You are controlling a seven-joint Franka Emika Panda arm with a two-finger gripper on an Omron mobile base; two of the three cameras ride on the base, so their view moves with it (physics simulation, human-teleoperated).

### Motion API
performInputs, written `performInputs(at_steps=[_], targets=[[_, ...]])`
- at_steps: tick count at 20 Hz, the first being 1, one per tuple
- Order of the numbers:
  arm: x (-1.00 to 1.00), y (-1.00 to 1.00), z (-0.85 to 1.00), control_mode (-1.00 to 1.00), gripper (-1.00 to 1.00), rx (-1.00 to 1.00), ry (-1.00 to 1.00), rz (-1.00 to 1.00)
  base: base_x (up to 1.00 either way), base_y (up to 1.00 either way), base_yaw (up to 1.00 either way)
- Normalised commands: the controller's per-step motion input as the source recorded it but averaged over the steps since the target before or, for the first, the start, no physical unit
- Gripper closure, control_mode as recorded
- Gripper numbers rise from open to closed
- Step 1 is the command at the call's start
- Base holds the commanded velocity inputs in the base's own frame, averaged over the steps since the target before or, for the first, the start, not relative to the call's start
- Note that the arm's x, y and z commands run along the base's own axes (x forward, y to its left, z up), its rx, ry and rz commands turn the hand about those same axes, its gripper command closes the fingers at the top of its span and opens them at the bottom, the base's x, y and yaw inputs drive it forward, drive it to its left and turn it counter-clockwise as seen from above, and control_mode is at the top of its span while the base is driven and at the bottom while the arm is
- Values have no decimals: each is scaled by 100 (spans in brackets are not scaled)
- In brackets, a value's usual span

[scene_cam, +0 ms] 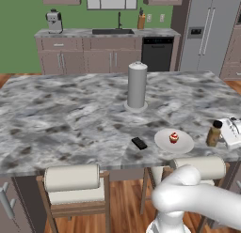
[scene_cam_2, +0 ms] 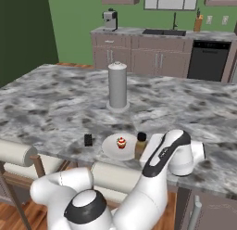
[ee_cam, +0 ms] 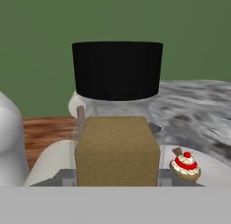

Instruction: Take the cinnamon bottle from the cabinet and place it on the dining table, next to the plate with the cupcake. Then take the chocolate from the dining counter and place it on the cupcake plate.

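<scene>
Gripper (scene_cam: 225, 131) clenched on the cinnamon bottle (scene_cam: 214, 133), its white hand coming in from the 3 o'clock side of the left base view; the bottle stands upright at the near edge of the dining table (scene_cam: 61, 119), its base at or just above the marble, which of the two I cannot tell. Seen from the hand camera, the amber body and black cap (ee_cam: 117, 69) sit square between the jaws. Just beside the bottle, at its 9 o'clock in the left base view, lies the small white plate (scene_cam: 165, 143) with the red-topped cupcake (scene_cam: 174, 137) on it; bottle and plate are close, but whether they touch is unclear. Further toward 9 o'clock from the plate, a little apart from its rim, the flat black chocolate (scene_cam: 139, 143) rests on the marble. At 11 o'clock from the plate, well apart, the tall grey paper-towel cylinder (scene_cam: 137, 85) stands upright near the table's middle. Two stools with cream cushions (scene_cam: 73, 178) are tucked under the near edge.
</scene>
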Motion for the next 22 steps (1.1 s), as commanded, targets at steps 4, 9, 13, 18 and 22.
performInputs(at_steps=[4, 9, 13, 18, 22], targets=[[33, -2, -11, -100, 100, 6, 0, 0, 0, 0, 0], [35, -4, -13, -100, 100, 2, 0, 0, 0, 0, 0], [21, -15, -20, -100, 100, 0, 0, 0, 0, 0, 0], [18, -15, -22, -100, 100, 0, 0, 1, 0, 0, 0], [21, -5, -26, -100, 100, 0, 0, 1, 0, 0, 0]])
